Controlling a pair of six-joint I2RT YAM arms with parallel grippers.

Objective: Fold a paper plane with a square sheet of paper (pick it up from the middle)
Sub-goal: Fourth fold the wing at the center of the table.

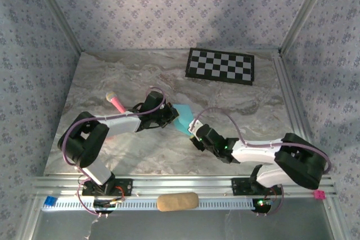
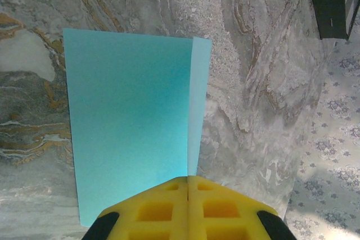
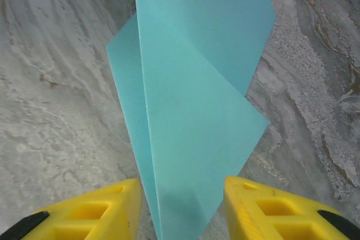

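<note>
Closest in, a tan oblong pad sits on the metal rail between the two arm bases. Both arms bend inward over the table and meet near its middle. The left one is elbowed up from the left, and the right one is stretched low from the right.

The left gripper has its yellow fingers pressed flat together, pinching an edge of the square sheet of paper. The right gripper is spread, with a narrow end of the sheet running between its fingers. Can't tell if they touch it.

So the sheet sits right between the two grippers. It's thin light blue stuff, already folded, with overlapping layers, crisp diagonal creases and a paler strip along one side.

The table is a grey-brown marble pattern. Farther left lies a pink marker, and at the far edge a black-and-white checkerboard mat.
</note>
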